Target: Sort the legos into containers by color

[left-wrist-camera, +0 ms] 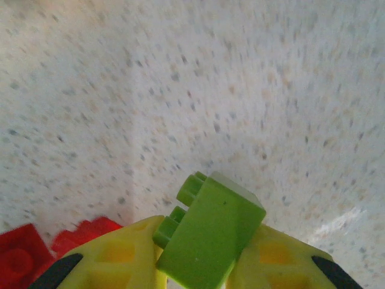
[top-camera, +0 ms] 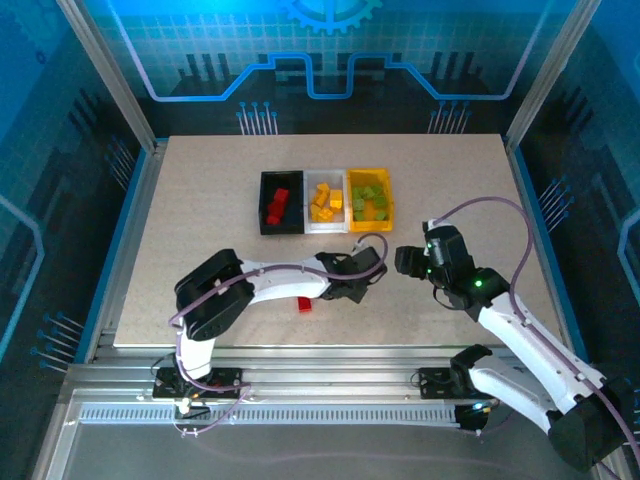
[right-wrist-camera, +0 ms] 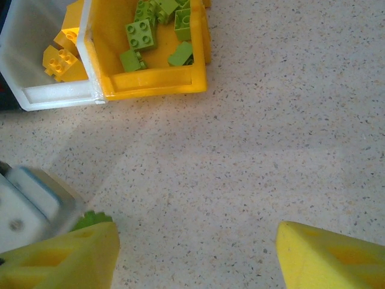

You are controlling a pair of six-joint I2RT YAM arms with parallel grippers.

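The left claw (top-camera: 365, 272) is closed on 1 green brick (left-wrist-camera: 210, 235), pinched between its 2 yellow fingers (left-wrist-camera: 120, 259) with the studs turned up and to the left, and the brick sits tilted in the grip. It hangs over bare table (top-camera: 200, 200), in front of the bins and well apart from them. Just in front of that arm, nearer the front edge, a red brick (top-camera: 305, 304) lies loose on the table (in the left wrist view it shows as 2 red shapes at the lower left, and I cannot tell whether that is 1 piece or 2). The 3 bins stand touching in a row at mid-table: the black bin (top-camera: 264, 205) on the left holds red bricks (top-camera: 279, 205), the white bin (top-camera: 310, 205) in the middle holds orange bricks (top-camera: 325, 200), and the yellow bin (top-camera: 386, 190) on the right holds green bricks (top-camera: 370, 202). The right claw (right-wrist-camera: 195, 259) holds nothing, its fingers spread wide over the table, just right of the left claw and in front of the yellow bin.
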